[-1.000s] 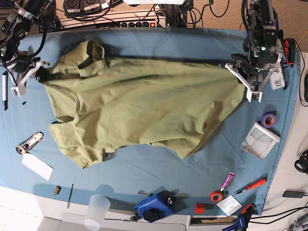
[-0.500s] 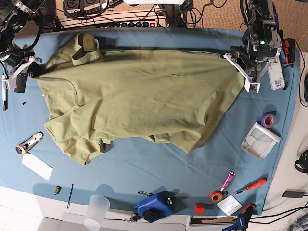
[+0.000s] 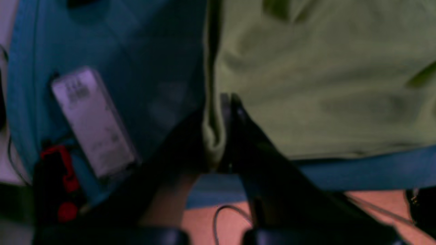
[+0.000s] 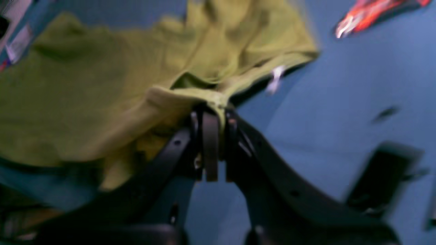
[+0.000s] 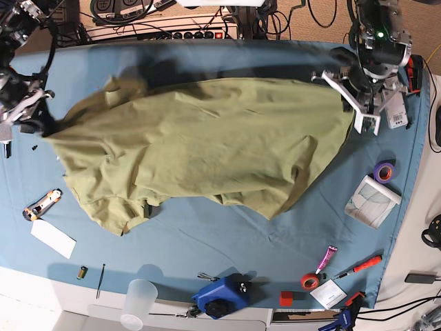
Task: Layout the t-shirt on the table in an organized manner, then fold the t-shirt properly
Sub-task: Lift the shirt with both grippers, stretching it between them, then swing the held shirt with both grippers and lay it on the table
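Observation:
The olive-green t-shirt (image 5: 207, 145) is stretched across the teal table (image 5: 227, 241), its far edge lifted and casting a shadow. My left gripper (image 5: 342, 93) is shut on the shirt's right corner; in the left wrist view the dark fingers (image 3: 238, 126) pinch a bunched edge of the shirt (image 3: 323, 85). My right gripper (image 5: 41, 127) is shut on the shirt's left corner; in the right wrist view the fingers (image 4: 211, 136) clamp a folded hem of the shirt (image 4: 85, 102) above the table (image 4: 340, 102). The near part of the shirt rests rumpled on the table.
On the right lie a purple tape roll (image 5: 384, 171), a paper pad (image 5: 372, 200), a pink tube (image 5: 326, 258) and a red screwdriver (image 5: 358, 267). At the front are a blue tool (image 5: 220, 295) and a plastic cup (image 5: 138, 302). A box cutter (image 5: 41, 204) and a white card (image 5: 53, 238) lie at the left.
Both grippers kept hold of the shirt. The right gripper rose. The shirt's far edge rose off the table and the bunched collar area flattened out.

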Robot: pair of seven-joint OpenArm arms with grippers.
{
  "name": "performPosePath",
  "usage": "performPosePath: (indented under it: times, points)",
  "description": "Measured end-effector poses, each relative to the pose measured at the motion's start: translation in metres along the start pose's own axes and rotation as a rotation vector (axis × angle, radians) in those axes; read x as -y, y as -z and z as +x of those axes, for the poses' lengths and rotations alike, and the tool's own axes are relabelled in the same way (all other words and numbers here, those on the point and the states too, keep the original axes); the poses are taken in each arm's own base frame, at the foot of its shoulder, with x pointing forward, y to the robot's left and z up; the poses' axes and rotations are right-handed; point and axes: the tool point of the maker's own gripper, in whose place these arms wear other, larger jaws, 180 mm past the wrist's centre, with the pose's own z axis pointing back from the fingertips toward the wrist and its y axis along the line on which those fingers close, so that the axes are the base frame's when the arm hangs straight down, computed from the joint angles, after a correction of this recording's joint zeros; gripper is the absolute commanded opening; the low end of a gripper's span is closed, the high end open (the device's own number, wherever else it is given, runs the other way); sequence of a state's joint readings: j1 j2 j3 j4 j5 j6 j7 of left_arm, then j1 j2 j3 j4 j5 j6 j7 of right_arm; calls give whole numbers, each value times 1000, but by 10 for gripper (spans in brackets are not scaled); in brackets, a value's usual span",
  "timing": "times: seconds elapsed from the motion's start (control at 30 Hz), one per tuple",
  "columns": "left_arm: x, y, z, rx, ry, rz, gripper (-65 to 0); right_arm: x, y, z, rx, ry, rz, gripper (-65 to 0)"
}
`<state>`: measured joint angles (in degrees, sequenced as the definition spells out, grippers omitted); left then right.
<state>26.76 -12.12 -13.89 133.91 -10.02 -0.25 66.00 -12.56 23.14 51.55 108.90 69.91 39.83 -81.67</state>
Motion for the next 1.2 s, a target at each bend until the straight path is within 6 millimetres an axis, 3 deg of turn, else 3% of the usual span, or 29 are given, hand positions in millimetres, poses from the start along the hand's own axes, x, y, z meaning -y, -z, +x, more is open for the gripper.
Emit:
performPosePath:
  times: [0.17, 0.43, 0.6, 0.77, 0.9, 1.0, 1.2]
  points:
    - [-24, -4, -13, -35, 17, 105, -650, -13, -32, 44, 110, -172, -88, -650]
    - [-67, -15, -18, -37, -61, 207, -650, -15, -66, 65, 255, -163, -115, -650]
    - [-81, -22, -13, 9, -160, 187, -650, -29, -71, 75, 320, -162, -47, -650]
    - [-74, -30, 26, 228, -292, 45, -650, -35, -59, 71, 292, -166, -10, -650]
    - [-47, -34, 51, 318, -215, -112, -650, -54, -39, 74, 280, -184, 83, -650]
    - [-45, -37, 66, 378, -221, -134, -650, -71, -25, 83, 295, -207, 155, -650]
    - [-53, -48, 102, 546, -227, -117, -650, -61, 11, 79, 176, -285, 51, -650]
